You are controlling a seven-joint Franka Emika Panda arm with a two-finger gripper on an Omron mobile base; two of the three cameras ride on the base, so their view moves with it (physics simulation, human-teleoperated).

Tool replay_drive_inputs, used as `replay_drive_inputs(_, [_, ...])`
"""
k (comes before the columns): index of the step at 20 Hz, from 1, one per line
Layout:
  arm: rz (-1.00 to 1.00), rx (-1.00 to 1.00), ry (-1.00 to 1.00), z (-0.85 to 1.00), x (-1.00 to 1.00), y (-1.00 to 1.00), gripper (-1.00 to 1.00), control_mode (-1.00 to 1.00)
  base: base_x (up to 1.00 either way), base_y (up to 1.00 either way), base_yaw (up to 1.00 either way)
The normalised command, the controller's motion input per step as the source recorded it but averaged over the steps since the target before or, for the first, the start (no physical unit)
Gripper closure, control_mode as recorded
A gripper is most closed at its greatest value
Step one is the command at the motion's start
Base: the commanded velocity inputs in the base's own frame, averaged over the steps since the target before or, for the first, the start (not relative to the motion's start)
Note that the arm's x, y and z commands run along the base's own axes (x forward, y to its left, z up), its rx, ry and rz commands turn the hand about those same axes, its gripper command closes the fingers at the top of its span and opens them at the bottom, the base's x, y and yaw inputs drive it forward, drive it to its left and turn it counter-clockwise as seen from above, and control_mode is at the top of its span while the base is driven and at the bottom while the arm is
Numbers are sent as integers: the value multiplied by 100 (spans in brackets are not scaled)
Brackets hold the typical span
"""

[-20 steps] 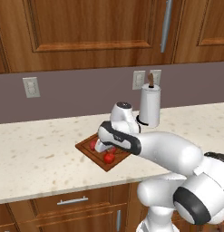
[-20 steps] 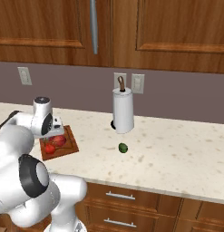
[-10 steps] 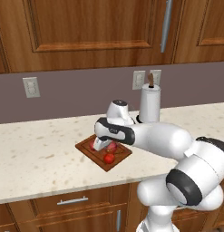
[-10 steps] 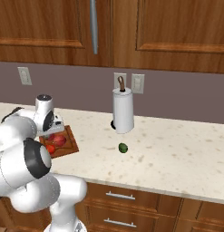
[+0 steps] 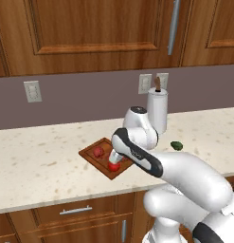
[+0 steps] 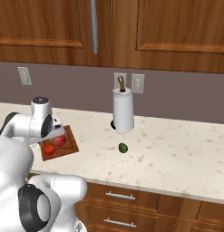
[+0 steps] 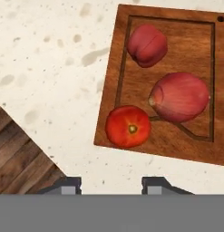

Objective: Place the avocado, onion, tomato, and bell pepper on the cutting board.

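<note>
Three red items lie on the cutting board (image 7: 177,140) in the hand view, which fills the upper right of that frame: the tomato (image 7: 128,127) at the board's lower left corner, resting on the rim edge nearest the gripper (image 7: 111,183); a larger pinkish-red onion (image 7: 179,97) just right of and above it, the two almost touching; and a duller crimson bell pepper (image 7: 147,44) near the top, apart from both. The gripper's two dark fingertips (image 7: 68,185) rise at the bottom of that frame, spread with a clear gap and nothing between them, over bare speckled counter (image 7: 50,68) just below the board's edge; the tomato sits a little above the gap. The avocado (image 6: 123,147) is not on the board: in the right base view it lies on the counter at frame centre, just below the paper towel holder (image 6: 123,115) and well to the right of the board (image 6: 70,147). In the left base view the avocado (image 5: 176,145) appears right of centre beside the arm, while the board (image 5: 92,159) sits left of centre with the tomato (image 5: 113,166) at its near corner and the pepper (image 5: 98,152) farther back; the arm hides the onion there. The hand view also shows a strip of wooden floor in its lower left corner.
</note>
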Motion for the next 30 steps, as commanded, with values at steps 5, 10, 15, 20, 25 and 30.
replay_drive_inputs(5, [0, 0, -19, 45, -83, -100, -100, -100, 0, 0, 0])
replay_drive_inputs(10, [-11, 0, -7, 50, -14, -100, -100, -100, 0, 0, 0])
replay_drive_inputs(15, [-15, 0, 0, 37, 4, -91, -100, -100, 0, 0, 0])
replay_drive_inputs(20, [-15, 0, 0, 17, 12, -76, -100, -100, 0, 0, 0])
replay_drive_inputs(25, [-14, 0, 0, 7, 13, -61, -100, -100, 0, 0, 0])
replay_drive_inputs(30, [-4, 0, 0, 1, 35, -28, -100, -100, 0, 0, 0])
